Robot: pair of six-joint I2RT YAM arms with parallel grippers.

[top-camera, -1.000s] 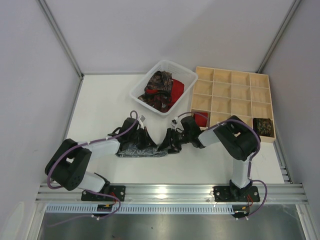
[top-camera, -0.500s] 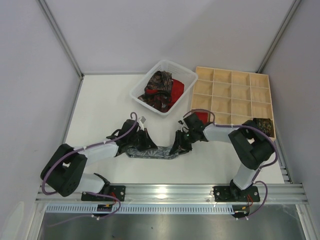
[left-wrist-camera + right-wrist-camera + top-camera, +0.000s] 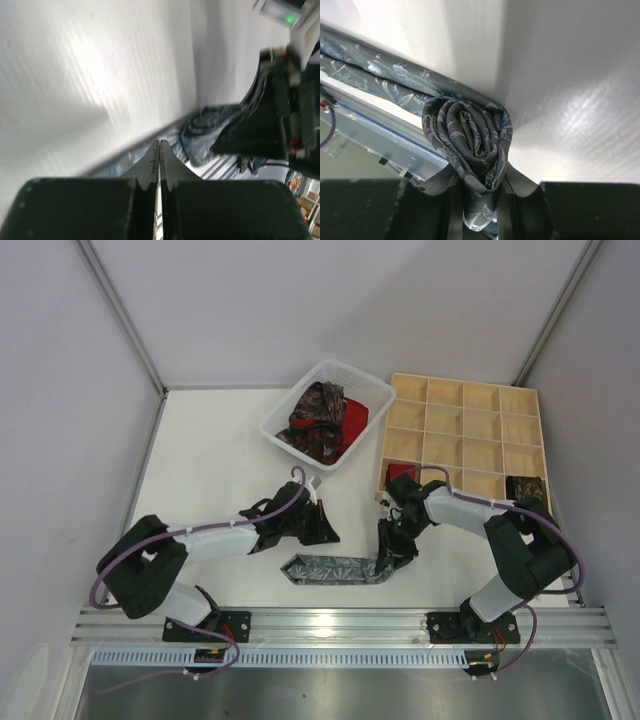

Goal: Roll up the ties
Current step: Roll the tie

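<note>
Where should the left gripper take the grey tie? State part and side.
The pointed free end, from above, spanning its narrow width: the strip lies flat on the table, and the right gripper clamps the rolled end.

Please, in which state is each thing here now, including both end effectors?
grey tie: partly rolled at one end, rest flat on the table.
right end effector: shut on the grey tie's rolled end.
left end effector: shut, empty.
white basket: holds loose ties.
wooden tray: holds a red roll and a dark roll, in separate compartments.
</note>
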